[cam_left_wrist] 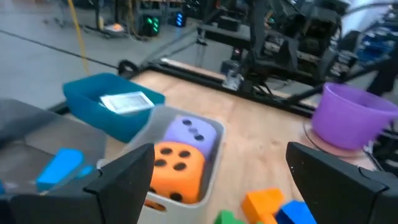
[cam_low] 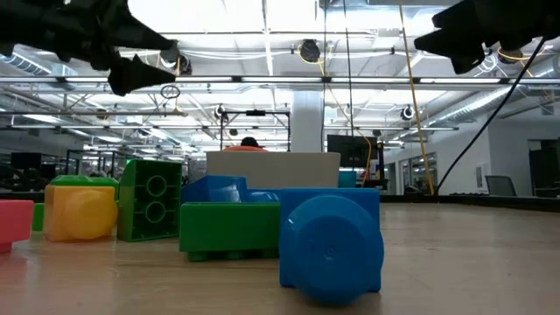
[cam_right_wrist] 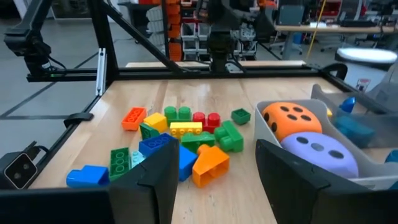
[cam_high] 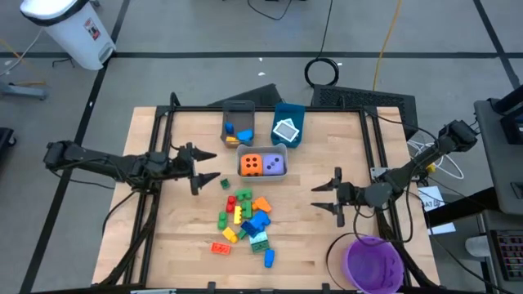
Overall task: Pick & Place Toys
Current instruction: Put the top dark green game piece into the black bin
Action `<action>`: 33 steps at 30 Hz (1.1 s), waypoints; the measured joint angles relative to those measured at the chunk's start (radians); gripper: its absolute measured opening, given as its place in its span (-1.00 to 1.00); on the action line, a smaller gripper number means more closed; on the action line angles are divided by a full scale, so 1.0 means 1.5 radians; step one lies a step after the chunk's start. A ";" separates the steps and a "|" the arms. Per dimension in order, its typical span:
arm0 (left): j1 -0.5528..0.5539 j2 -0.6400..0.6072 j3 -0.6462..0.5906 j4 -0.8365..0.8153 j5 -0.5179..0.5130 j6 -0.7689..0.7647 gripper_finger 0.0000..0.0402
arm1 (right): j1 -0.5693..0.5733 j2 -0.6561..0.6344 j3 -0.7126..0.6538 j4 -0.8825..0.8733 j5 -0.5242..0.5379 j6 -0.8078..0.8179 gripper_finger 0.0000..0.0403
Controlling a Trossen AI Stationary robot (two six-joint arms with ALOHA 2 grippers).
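A pile of small coloured bricks (cam_high: 245, 219) lies on the wooden table, near the middle toward the near edge. One green brick (cam_high: 226, 182) lies apart, beside the pile's far left. The orange die (cam_high: 252, 165) and the purple die (cam_high: 274, 164) sit in a grey bin (cam_high: 261, 152). A white-teal tile (cam_high: 286, 130) lies in the blue bin (cam_high: 288, 110). My left gripper (cam_high: 201, 170) hovers open left of the dice bin, and in its wrist view (cam_left_wrist: 221, 155) it faces the dice. My right gripper (cam_high: 330, 197) hovers open right of the pile, holding nothing (cam_right_wrist: 217, 149).
A second grey bin (cam_high: 238, 110) at the far side holds blue and yellow bricks. A round purple bowl (cam_high: 374, 263) stands at the near right corner. Black frame rails (cam_high: 163, 131) run along the table's sides. Bare wood lies between the pile and the right gripper.
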 joint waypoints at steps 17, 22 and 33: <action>0.000 0.002 -0.002 0.005 0.029 -0.019 0.82 | -0.038 0.001 0.000 0.035 0.000 -0.047 -0.08; 0.000 0.002 -0.002 0.043 0.029 -0.028 0.82 | -0.043 0.001 0.000 0.039 -0.001 -0.066 -0.08; -0.020 0.038 -0.002 0.064 0.027 -0.135 0.82 | -0.046 0.001 0.000 0.159 -0.002 -0.198 -0.09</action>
